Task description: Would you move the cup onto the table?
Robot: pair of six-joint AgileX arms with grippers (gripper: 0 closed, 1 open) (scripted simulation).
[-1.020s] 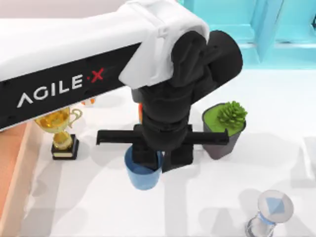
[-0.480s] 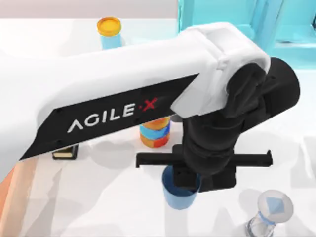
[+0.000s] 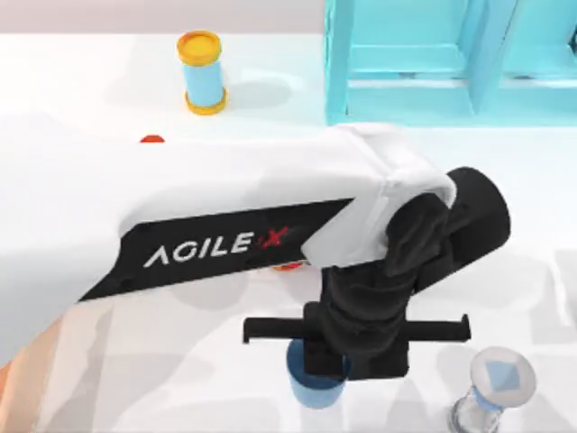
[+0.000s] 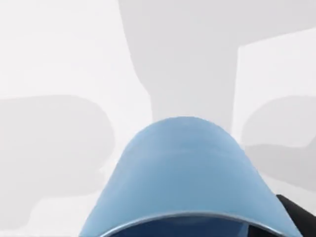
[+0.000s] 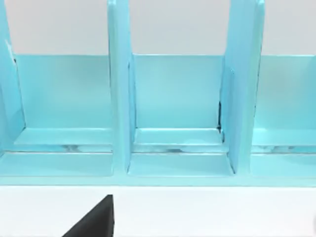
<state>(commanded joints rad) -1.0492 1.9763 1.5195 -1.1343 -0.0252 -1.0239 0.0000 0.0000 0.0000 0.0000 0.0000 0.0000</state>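
- White glossy table (image 3: 180, 361) spreads under everything in the top view, with a turquoise shelf frame (image 3: 406, 63) along the far edge and a light-blue cylinder with yellow-orange ends (image 3: 201, 72) standing well to its left.
- Compared with a second ago, my left arm has carried the cup (image 3: 315, 388) rightward and toward the near edge: the trophy and the potted plant that flanked it then are out of sight under the arm, and the cup sits lower in the top view.
- My left gripper (image 3: 338, 370) is clamped on the cup; its black body covers most of the rim from above, and the left wrist view shows the blue wall (image 4: 182, 173) close against the camera with bare white surface beyond it.
- I judge the carry nearly over. Whether the cup's base touches the table I cannot tell, so the set-down and release look like what is left.
- Open room: white surface lies clear to the cup's left and behind it, under the arm's shadow.
- Edges to mind: an hourglass-like glass piece (image 3: 496, 388) stands near the cup on the right, and the near edge of the top view is close.
- A scrap of red and orange (image 3: 287, 265) peeks from beneath the arm, too hidden to name.
- My right arm is parked; its wrist camera faces the shelf's compartments (image 5: 177, 98).
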